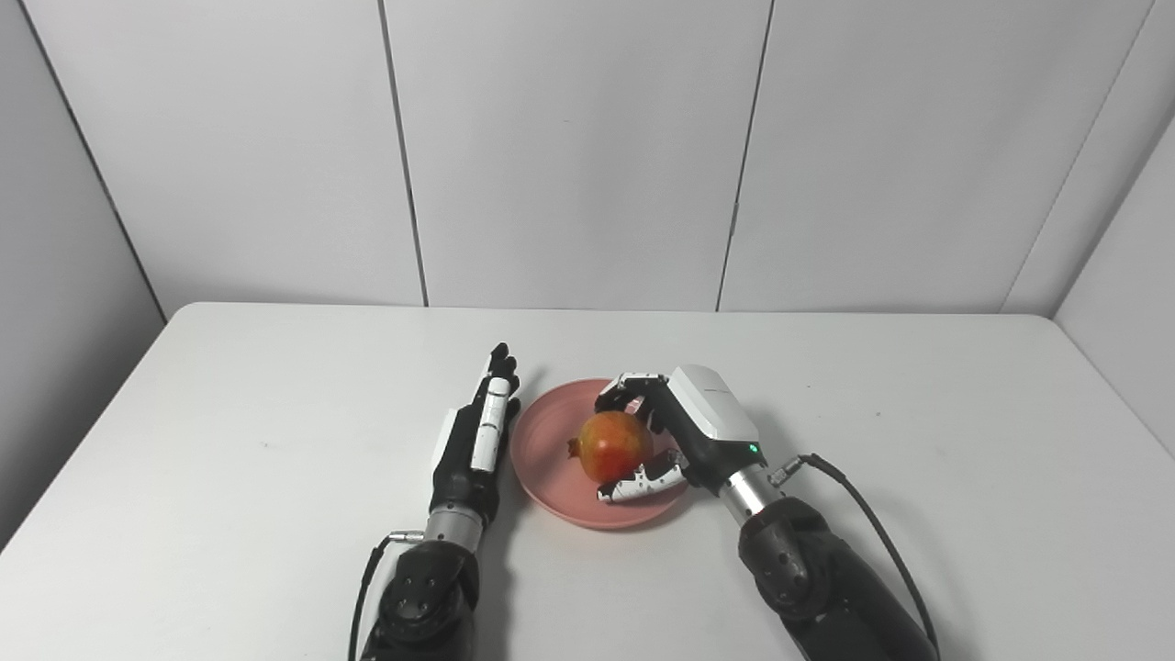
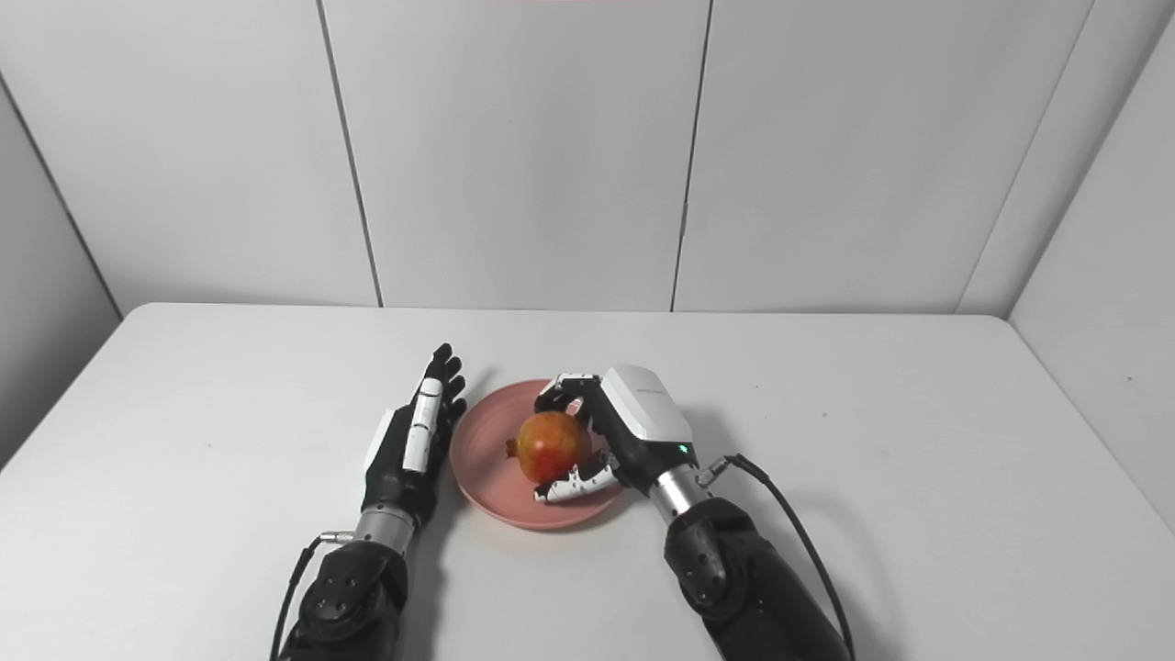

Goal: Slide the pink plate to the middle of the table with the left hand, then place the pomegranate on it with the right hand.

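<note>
**Pomegranate over the plate, fingers round it**

Because it is round, firm-skinned and probably fairly heavy for its size, the pomegranate (image 1: 615,445) looks like something that would roll once released, so a wrap round its widest part, as seen here, seems the sound way to hold it. Its rind looks smooth and a little glossy, which suggests it could slip in a light pinch; the small crown end points to the picture's left, away from the palm. It should take a short drop without harm, though a gentle set-down is the safer guess.

It sits inside the rim of the pink plate (image 1: 551,496), over the plate's centre; whether it already rests on the plate floor or is held just above it cannot be told from either view. The plate is shallow, with a low raised rim that ought to stop the fruit rolling off. Nothing else lies in it.

Round the fruit is the right hand (image 1: 675,431), closed on it, fingers (image 1: 629,381) curling over the far side and the thumb under the near side. Just beside the plate's left rim lies the left hand (image 1: 477,436), fingers straight and held together, holding nothing, its edge touching or nearly touching the rim.

Plate and hands are near the middle of the white table (image 1: 229,477), so the sliding step looks finished.
</note>
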{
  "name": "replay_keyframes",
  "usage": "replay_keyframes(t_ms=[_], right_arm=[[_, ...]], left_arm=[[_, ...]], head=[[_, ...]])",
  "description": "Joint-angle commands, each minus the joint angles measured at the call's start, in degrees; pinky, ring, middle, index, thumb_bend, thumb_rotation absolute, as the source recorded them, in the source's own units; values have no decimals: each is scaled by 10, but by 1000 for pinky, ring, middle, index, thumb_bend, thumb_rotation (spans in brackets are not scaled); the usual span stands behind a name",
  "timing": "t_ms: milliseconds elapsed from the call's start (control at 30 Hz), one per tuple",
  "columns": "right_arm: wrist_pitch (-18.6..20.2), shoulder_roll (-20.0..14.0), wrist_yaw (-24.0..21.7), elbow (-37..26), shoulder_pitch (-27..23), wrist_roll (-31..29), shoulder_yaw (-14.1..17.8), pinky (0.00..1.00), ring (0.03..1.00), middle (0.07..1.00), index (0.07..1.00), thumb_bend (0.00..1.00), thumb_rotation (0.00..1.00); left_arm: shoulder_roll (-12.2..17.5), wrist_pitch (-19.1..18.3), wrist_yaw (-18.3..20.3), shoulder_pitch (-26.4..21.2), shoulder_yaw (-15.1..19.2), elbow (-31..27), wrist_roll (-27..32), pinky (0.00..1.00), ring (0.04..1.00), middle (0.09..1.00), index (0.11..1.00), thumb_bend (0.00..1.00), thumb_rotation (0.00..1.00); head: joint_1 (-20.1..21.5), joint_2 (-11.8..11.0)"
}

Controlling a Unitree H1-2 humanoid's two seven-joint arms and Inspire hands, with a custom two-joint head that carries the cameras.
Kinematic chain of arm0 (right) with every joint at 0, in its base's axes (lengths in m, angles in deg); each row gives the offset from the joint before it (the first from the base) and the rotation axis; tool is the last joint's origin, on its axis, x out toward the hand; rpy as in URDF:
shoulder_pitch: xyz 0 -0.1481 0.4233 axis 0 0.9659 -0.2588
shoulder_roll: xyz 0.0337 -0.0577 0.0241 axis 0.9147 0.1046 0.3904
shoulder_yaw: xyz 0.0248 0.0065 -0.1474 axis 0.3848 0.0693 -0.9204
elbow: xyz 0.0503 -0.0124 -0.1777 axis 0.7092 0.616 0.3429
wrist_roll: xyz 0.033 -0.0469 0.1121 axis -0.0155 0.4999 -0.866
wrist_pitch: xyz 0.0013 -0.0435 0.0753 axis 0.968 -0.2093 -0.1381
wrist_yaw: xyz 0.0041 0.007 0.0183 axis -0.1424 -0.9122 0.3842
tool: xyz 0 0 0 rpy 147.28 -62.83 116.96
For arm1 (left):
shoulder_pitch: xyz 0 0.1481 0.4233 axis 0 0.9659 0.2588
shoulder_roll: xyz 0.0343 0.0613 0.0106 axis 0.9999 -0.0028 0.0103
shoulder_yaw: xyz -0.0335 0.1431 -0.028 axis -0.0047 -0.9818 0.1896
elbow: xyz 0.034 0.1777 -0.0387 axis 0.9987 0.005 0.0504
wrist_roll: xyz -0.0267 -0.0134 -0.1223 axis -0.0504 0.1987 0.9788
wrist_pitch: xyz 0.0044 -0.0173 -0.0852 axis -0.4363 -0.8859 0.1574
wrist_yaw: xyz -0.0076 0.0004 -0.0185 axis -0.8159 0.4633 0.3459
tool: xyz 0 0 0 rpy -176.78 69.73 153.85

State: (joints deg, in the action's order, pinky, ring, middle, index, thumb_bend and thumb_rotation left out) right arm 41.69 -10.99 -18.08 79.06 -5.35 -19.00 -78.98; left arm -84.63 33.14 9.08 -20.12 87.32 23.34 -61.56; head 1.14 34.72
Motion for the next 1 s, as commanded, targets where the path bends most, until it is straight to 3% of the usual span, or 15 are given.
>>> replay_keyframes(t_ms=[0, 167, 200, 267, 400, 567, 600, 667, 833, 967], right_arm=[[-24, -7, 23, -7, -36, 10, -1, 543, 539, 472, 506, 520, 0], [-11, -7, 23, -6, -35, 18, -2, 672, 666, 543, 472, 515, 0], [-11, -6, 25, -6, -34, 20, -2, 692, 702, 649, 485, 510, 79], [-15, -5, 31, -6, -33, 21, -1, 711, 749, 733, 493, 507, 121], [-10, -5, 32, -12, -30, 28, -3, 856, 865, 854, 498, 505, 151], [2, -13, 15, -22, -28, 44, -13, 989, 972, 939, 499, 501, 176], [4, -14, 10, -25, -27, 44, -14, 996, 989, 952, 629, 581, 413], [5, -15, 0, -31, -25, 38, -13, 1000, 999, 967, 716, 659, 581], [-2, -17, -15, -48, -19, 22, -7, 1000, 1000, 992, 771, 703, 656], [-13, -18, -19, -59, -12, 0, -1, 1000, 1000, 1000, 811, 716, 650]], left_arm=[[-5, 3, -2, -5, -3, -7, -2, 988, 1000, 1000, 1000, 540, 1000], [-6, 1, -3, -4, -4, -9, -2, 987, 1000, 1000, 1000, 545, 1000], [-6, 0, -3, -3, -4, -10, -2, 990, 1000, 1000, 1000, 537, 1000], [-6, -3, -3, -2, -4, -14, -2, 988, 1000, 1000, 1000, 531, 1000], [-5, -2, -3, -2, -5, -14, -4, 985, 1000, 1000, 1000, 526, 1000], [-2, 6, 1, -3, -7, -10, -6, 979, 1000, 1000, 1000, 527, 1000], [-1, 6, 0, -3, -7, -9, -6, 978, 999, 1000, 1000, 528, 1000], [-1, 6, 1, -4, -7, -9, -5, 984, 1000, 1000, 1000, 535, 1000], [1, 0, 1, -4, -9, -11, -8, 996, 1000, 1000, 1000, 544, 1000], [1, 2, -2, -5, -10, -9, -11, 989, 1000, 1000, 1000, 546, 1000]], head=[[-1, -1], [-1, 1], [-1, 1], [-1, 1], [0, 1], [0, 0], [-1, 0], [0, 0], [0, 0], [0, 0]])
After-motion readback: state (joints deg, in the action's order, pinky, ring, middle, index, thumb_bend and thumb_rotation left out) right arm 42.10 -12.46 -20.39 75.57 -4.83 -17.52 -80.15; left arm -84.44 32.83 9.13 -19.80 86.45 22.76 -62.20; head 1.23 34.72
